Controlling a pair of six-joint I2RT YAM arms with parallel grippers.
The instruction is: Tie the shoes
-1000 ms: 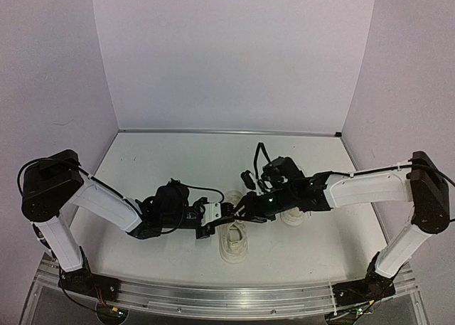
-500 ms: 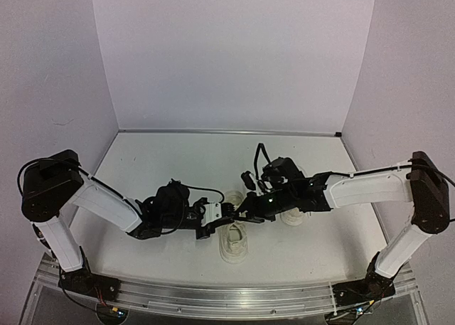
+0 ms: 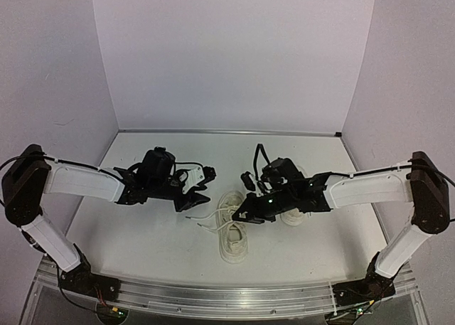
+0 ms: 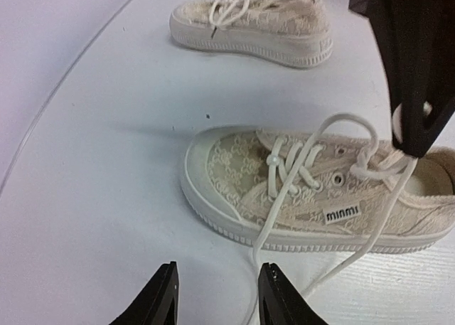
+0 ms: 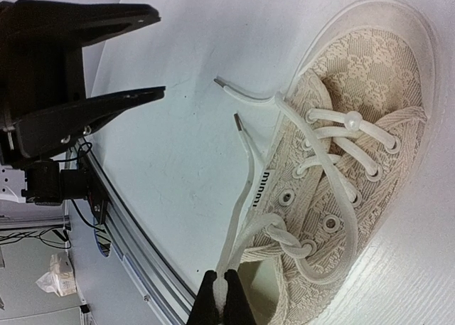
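Right tool (image 5: 225, 296) pinching round white lace (image 5: 249, 177) | left tool (image 4: 217, 295) spread | lacy cream sneaker (image 4: 298, 190)

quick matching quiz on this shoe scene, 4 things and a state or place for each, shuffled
Things:
1. left gripper
2. right gripper
3. near shoe
4. far shoe

States or places:
a. shut on a lace
b. at the back of the left wrist view
c. open, holding nothing
d. untied, lace ends lying loose

Pairs: 1-c, 2-a, 3-d, 4-b
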